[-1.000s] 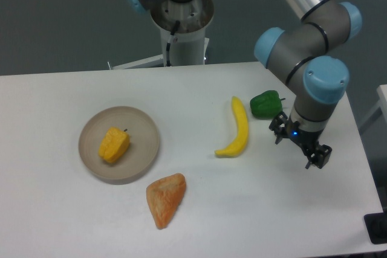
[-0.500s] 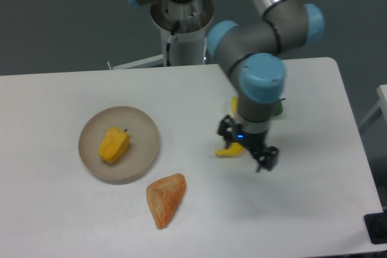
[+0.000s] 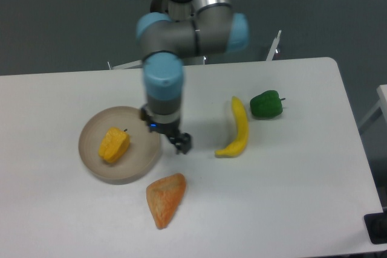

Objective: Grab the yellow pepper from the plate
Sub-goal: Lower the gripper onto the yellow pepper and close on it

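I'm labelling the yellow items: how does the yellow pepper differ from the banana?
The yellow pepper is short, chunky and orange-tinged; the banana is long, slim, curved and paler yellow. The pepper lies on the plate; the banana lies on the bare table. The pepper sits left of the gripper, the banana right. Both are untouched.

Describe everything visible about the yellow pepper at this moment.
The yellow pepper is a small, blocky, yellow-orange toy with a matte, slightly rough-looking surface and a tiny dark stem at its upper right. It lies on its side, left of centre on the plate, touching only the plate. The gripper hangs over the plate's right rim, apart from the pepper; nothing holds it.
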